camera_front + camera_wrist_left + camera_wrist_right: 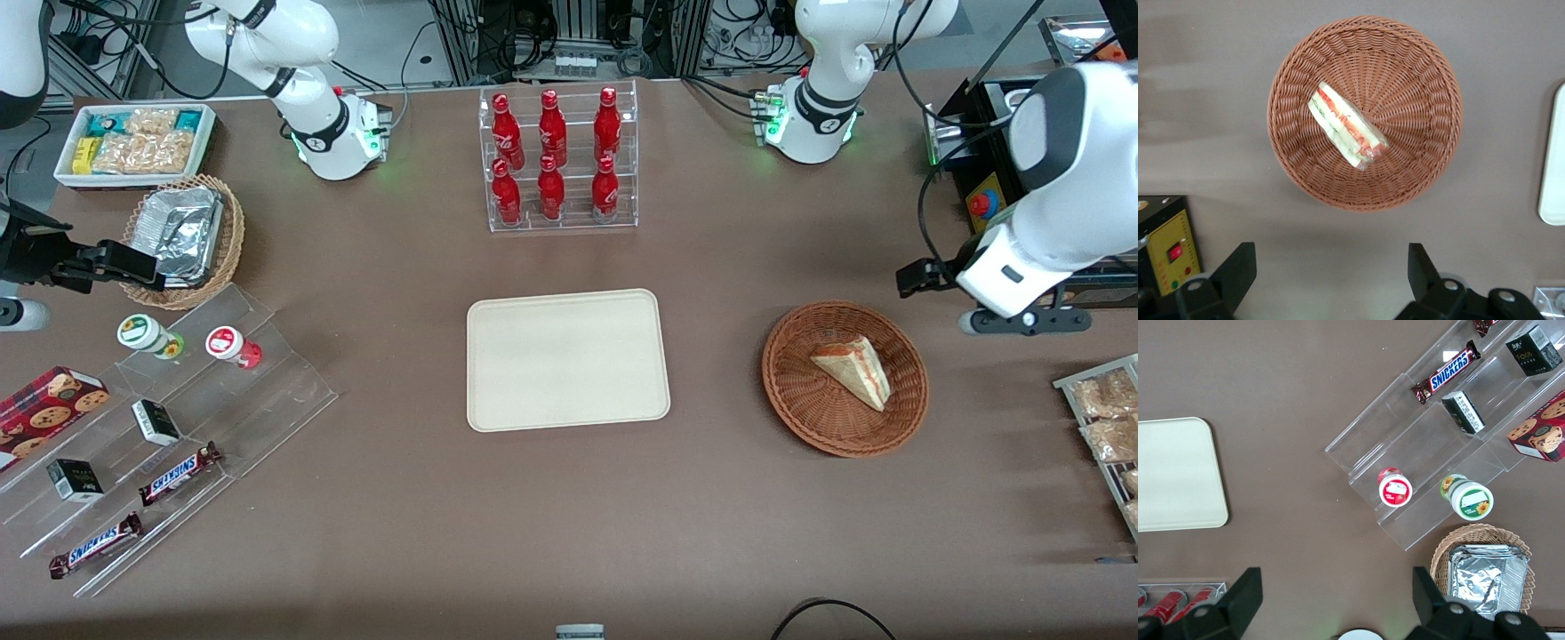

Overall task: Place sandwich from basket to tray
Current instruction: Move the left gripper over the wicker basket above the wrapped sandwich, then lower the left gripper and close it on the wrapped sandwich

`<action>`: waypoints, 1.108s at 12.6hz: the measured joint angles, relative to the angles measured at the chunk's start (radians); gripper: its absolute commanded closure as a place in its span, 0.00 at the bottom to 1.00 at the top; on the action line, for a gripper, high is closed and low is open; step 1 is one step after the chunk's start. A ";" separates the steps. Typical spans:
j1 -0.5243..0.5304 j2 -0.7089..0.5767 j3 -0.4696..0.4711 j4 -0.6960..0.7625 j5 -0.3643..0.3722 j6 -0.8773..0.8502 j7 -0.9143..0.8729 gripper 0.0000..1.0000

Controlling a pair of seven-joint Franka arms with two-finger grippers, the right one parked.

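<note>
The tray [567,360] lies bare mid-table. Toward my end, the basket [845,378] holds the sandwich [853,370], cut side up. It looks light, soft and squashable in slippery wrap; I'd pinch gently across its bread faces. My tool [1328,267] hovers above, beside the basket, fingers spread wide.

It was a robotics lab staged as a snack shop: cable-strewn equipment racks [569,36], a clear acrylic rack of 6 red bottles [558,160], and the gripper [1331,267] above the brown table [569,516].
</note>
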 measured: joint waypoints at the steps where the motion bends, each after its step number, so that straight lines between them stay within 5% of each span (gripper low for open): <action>1: 0.002 0.001 0.000 -0.034 0.000 0.043 -0.001 0.00; 8: 0.009 0.073 0.001 -0.194 0.000 0.309 -0.086 0.00; 14: 0.009 0.144 0.001 -0.200 -0.002 0.375 -0.398 0.00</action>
